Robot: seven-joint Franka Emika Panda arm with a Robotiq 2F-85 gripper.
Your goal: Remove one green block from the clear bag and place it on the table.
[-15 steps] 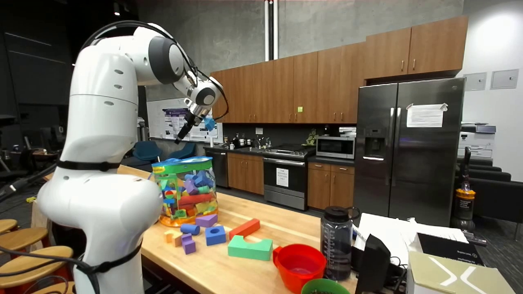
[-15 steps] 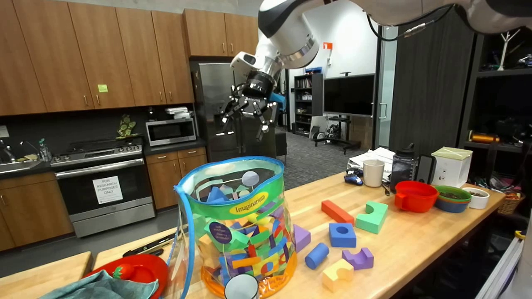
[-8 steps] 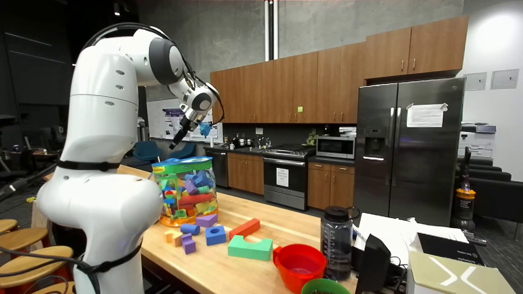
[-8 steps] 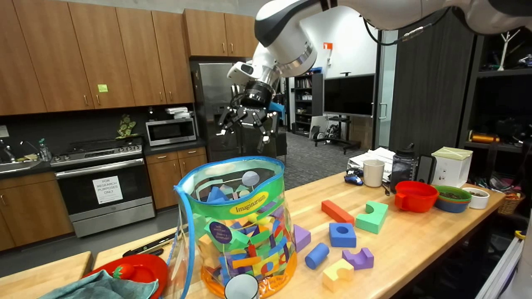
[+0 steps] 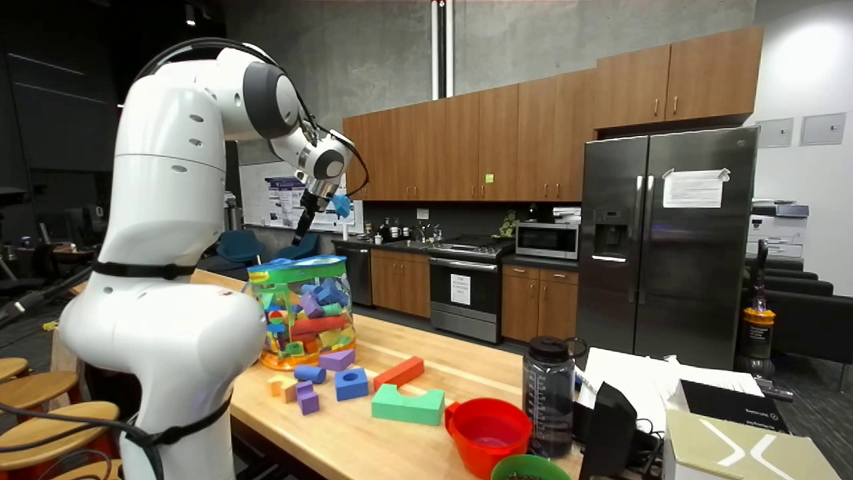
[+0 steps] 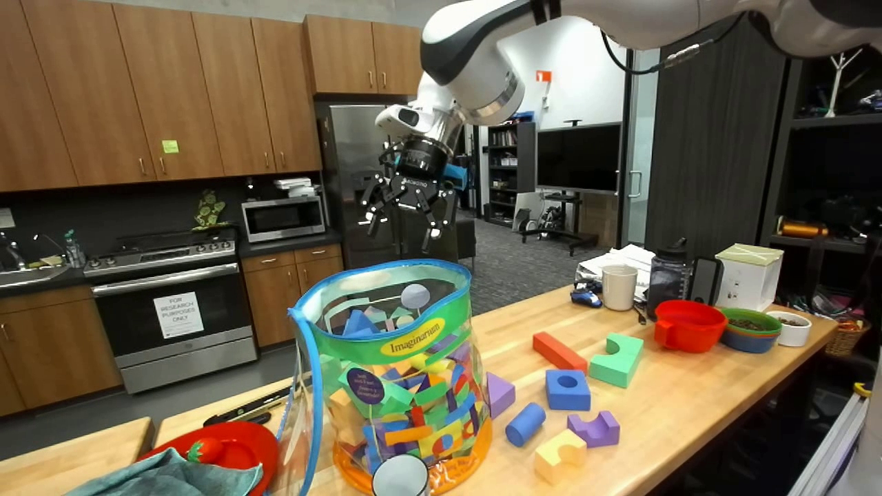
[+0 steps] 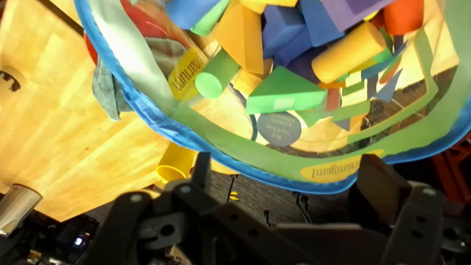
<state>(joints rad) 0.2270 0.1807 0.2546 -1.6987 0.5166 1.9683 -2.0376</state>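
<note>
The clear bag [image 6: 420, 344] stands upright and unzipped on the wooden table [image 6: 661, 406], full of coloured blocks. It also shows in an exterior view [image 5: 293, 272]. In the wrist view, the bag's blue rim [image 7: 165, 129] surrounds the blocks. A green triangular block [image 7: 285, 92] and a green cylinder [image 7: 217, 75] lie among them near the bag wall. My gripper [image 6: 402, 233] is open and empty above the bag's opening; it also shows in an exterior view [image 5: 298, 240]. In the wrist view its fingers [image 7: 202, 171] stand wide apart, the near rim between them.
Loose blocks lie beside the bag, including a green arch [image 6: 617, 365], a red bar [image 6: 559, 353] and a blue holed block [image 6: 568, 390]. A red bowl [image 5: 490, 430] and a bottle [image 5: 550, 400] stand farther along. A red plate [image 6: 258, 441] with a cloth is beside the bag.
My gripper has come down slightly over the bag and now points more steeply downward. It stays open. The bag and the blocks have not moved.
</note>
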